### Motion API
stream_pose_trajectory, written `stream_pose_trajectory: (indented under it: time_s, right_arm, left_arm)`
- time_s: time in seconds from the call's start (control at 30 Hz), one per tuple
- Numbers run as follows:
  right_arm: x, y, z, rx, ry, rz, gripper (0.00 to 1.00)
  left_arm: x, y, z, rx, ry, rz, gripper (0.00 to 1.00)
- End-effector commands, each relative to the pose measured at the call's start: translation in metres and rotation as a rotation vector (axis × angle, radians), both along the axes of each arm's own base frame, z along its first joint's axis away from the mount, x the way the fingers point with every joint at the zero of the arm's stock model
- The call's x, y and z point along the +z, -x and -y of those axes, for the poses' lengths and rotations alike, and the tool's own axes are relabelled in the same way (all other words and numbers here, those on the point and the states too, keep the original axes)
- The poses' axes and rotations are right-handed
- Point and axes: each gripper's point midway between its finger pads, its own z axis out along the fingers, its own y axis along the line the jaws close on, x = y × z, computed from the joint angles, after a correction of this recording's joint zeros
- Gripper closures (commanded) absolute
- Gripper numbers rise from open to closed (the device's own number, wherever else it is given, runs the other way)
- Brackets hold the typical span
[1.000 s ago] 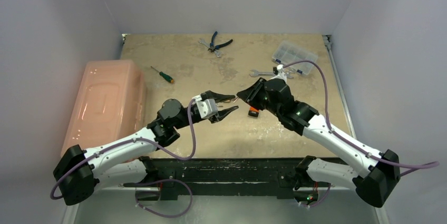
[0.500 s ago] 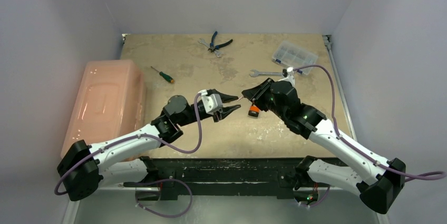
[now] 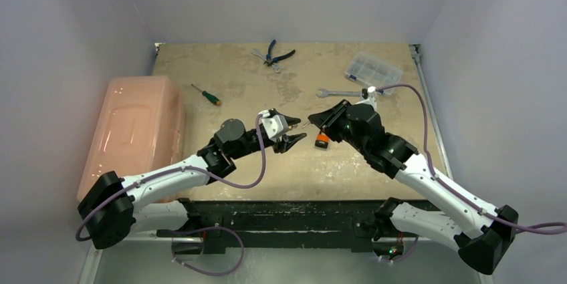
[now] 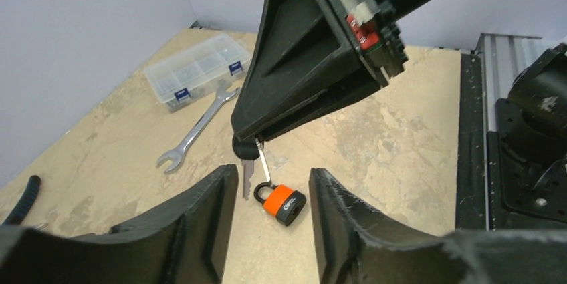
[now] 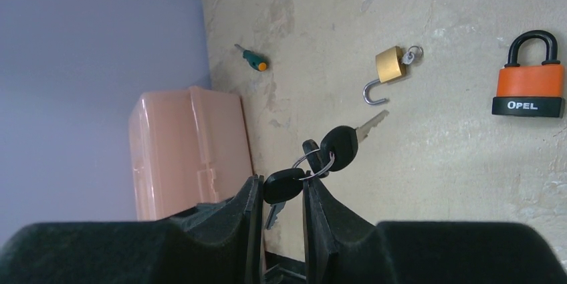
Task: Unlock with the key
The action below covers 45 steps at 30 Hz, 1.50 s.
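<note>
Two arms stretched inward over the bench (image 3: 220,70), tips close together. We see right gripper (image 5: 279,194) clamped on key bunch (image 5: 339,148), left gripper (image 3: 297,131) jaws apart, empty; orange padlock (image 3: 321,140) on bench just below the bunch.

White arms (image 3: 167,180) with black joints (image 3: 232,130), purple cables (image 3: 264,160), small red parts (image 4: 361,28), perhaps connectors.

Left tool (image 3: 301,130) agape, right tool (image 3: 311,121) clamped.

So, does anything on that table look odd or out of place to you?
One thing: a brass padlock lies flat with its shackle swung open and a key seemingly in it. The orange padlock nearby is shut. Nothing looks spilled or broken.
</note>
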Motion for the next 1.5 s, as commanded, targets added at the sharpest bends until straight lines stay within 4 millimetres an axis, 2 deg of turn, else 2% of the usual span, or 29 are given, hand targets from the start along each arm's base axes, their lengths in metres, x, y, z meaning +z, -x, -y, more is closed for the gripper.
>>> stream_pose_trajectory:
  time_s: [0.0,0.13,0.3,0.47,0.57,0.7,0.8,0.9,1.07,1.17,1.3,1.4,1.47]
  right_arm:
    - [0.017,0.000,0.007,-0.030,-0.028,0.037,1.00]
    - [0.017,0.001,0.012,-0.042,-0.015,0.041,1.00]
    - [0.013,0.002,0.012,-0.041,-0.021,0.030,1.00]
    - [0.013,0.000,0.010,-0.039,-0.025,0.040,1.00]
    - [0.010,0.002,0.001,0.004,-0.032,0.043,1.00]
    - [0.001,0.003,-0.004,0.021,-0.037,0.017,1.00]
    - [0.004,0.003,-0.004,0.022,-0.049,0.029,1.00]
    - [0.008,0.003,-0.002,0.018,-0.054,0.038,1.00]
    - [0.009,0.003,-0.002,0.017,-0.057,0.041,1.00]
    - [0.010,0.003,-0.003,0.021,-0.060,0.043,1.00]
    - [0.010,0.004,-0.005,0.027,-0.068,0.040,1.00]
    - [0.012,0.005,-0.007,0.040,-0.083,0.047,1.00]
    - [0.014,0.006,-0.009,0.049,-0.096,0.051,1.00]
  left_arm:
    - [0.019,-0.010,0.002,0.030,0.032,0.031,0.49]
    - [0.019,-0.007,0.006,0.007,0.048,0.016,0.41]
    - [0.015,-0.006,0.012,-0.013,0.057,-0.007,0.43]
    - [0.020,-0.010,0.011,0.011,0.111,-0.014,0.49]
    - [0.022,-0.011,0.011,0.013,0.119,-0.013,0.56]
    - [0.019,-0.012,0.011,0.020,0.110,-0.012,0.74]
    - [0.015,-0.015,0.012,0.028,0.092,-0.013,0.78]
    - [0.011,-0.016,0.013,0.031,0.076,-0.018,0.78]
    - [0.010,-0.016,0.012,0.031,0.066,-0.018,0.60]
    - [0.009,-0.016,0.013,0.030,0.063,-0.024,0.59]
    - [0.007,-0.018,0.014,0.033,0.055,-0.024,0.73]
    - [0.008,-0.019,0.013,0.042,0.052,-0.019,0.88]
    - [0.008,-0.020,0.012,0.047,0.052,-0.018,0.92]
